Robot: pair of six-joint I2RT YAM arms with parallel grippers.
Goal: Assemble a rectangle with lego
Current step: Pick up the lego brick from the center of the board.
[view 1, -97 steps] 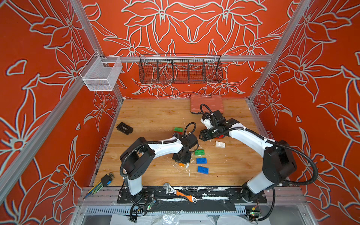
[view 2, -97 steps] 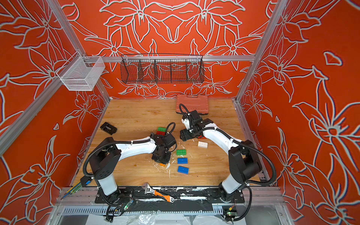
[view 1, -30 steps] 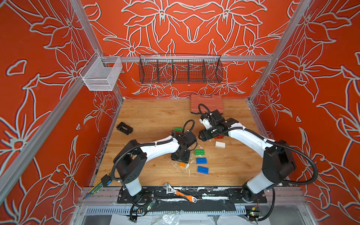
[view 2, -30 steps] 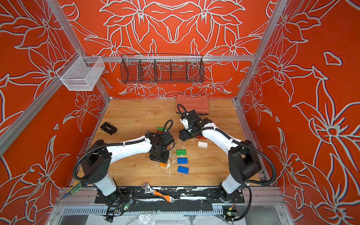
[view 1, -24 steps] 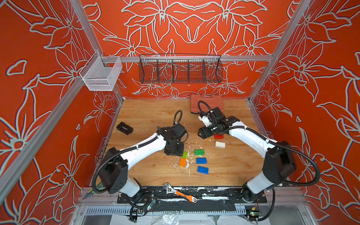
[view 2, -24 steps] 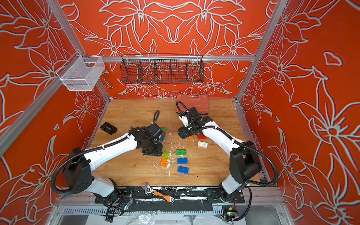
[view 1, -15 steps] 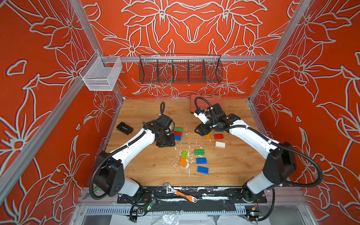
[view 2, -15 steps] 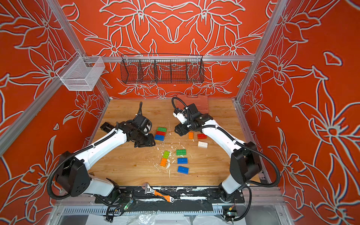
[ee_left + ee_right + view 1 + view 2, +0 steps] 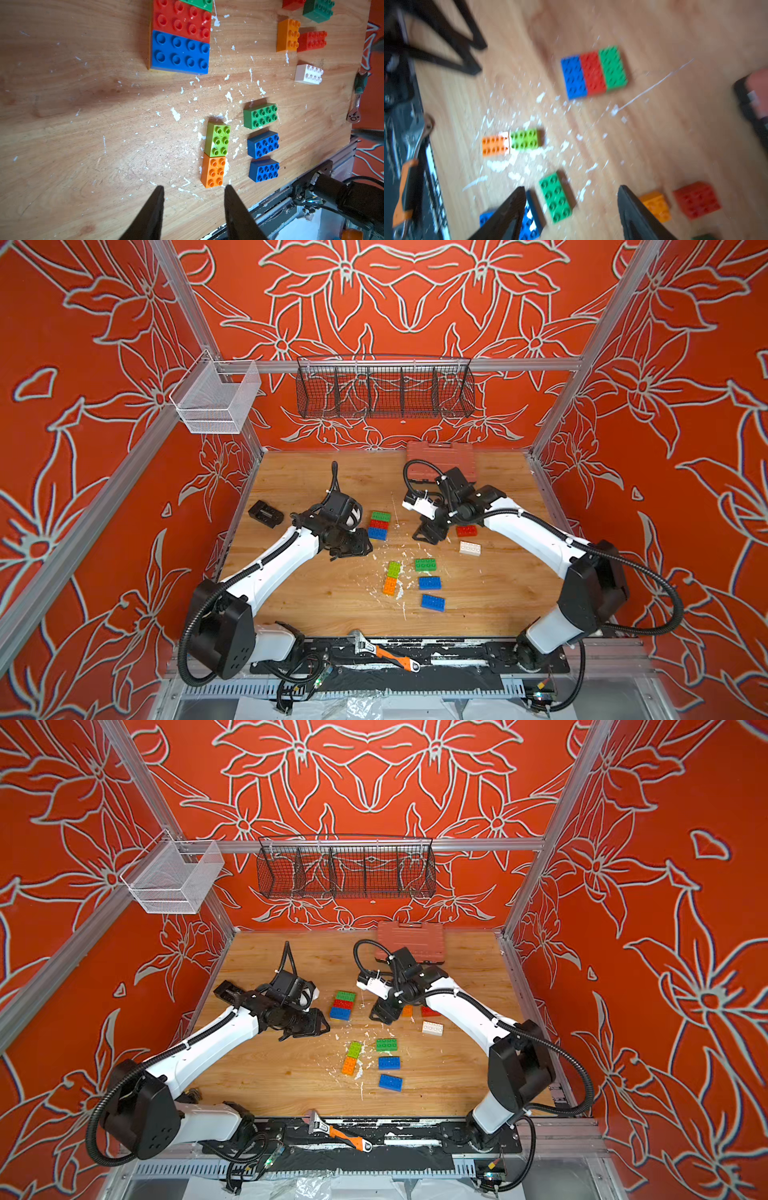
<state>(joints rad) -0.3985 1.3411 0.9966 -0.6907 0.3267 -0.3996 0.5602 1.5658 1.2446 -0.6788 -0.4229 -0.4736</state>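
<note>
Three-brick slab point(image 9: 379, 525) flat on the surface point(image 9: 291, 597), between two empty, spread pairs of jaws.
Green, red and blue 2x4 bricks sit joined side by side, studs up, just beside the left jaws' tips and near the right jaws. Ahead of the left jaws lie a lime brick point(image 9: 393, 569) touching an orange brick point(image 9: 390, 585), a green brick point(image 9: 425, 564) and two blue bricks point(image 9: 429, 583). The right wrist view is blurred. The left wrist view cuts off the slab's green part. A second orange brick point(image 9: 407, 1010) beside the right jaws shows in a top view.
</note>
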